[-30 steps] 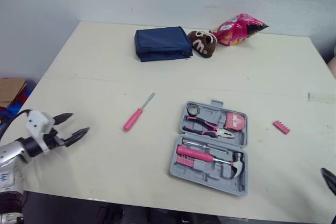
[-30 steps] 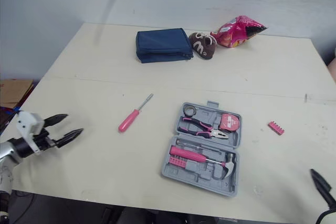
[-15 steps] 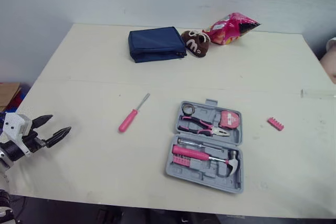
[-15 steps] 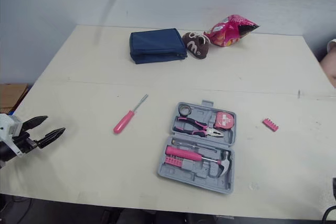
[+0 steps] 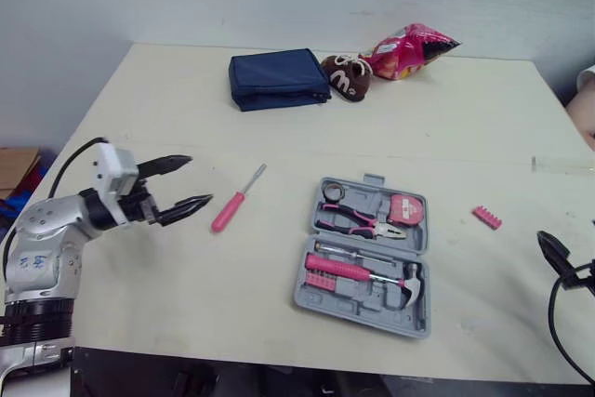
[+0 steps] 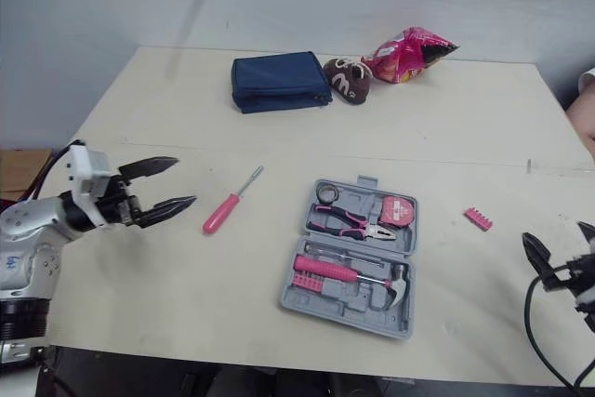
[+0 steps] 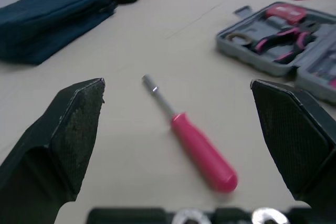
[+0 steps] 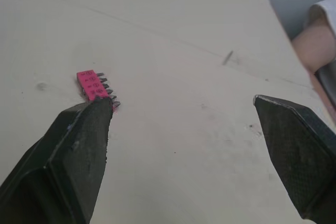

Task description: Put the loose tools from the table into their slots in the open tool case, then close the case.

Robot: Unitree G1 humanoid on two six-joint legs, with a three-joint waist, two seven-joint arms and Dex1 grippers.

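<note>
A humanoid robot's left hand (image 5: 200,179) hovers wide open and empty just beside the pink-handled screwdriver (image 5: 235,200), which lies loose on the pale worktop (image 5: 139,304) to the left of the open grey tool case (image 5: 357,304). The right hand (image 8: 181,100), likewise spread and holding nothing, sits near the pink bit holder (image 5: 486,218), which rests on the worktop to the right of the case. The case already carries pliers, a tape measure and a hammer. The step in hand appears to be the reach for the screwdriver; the next move likely calls for straddling its handle, clenching, and carrying it to a free slot.
</note>
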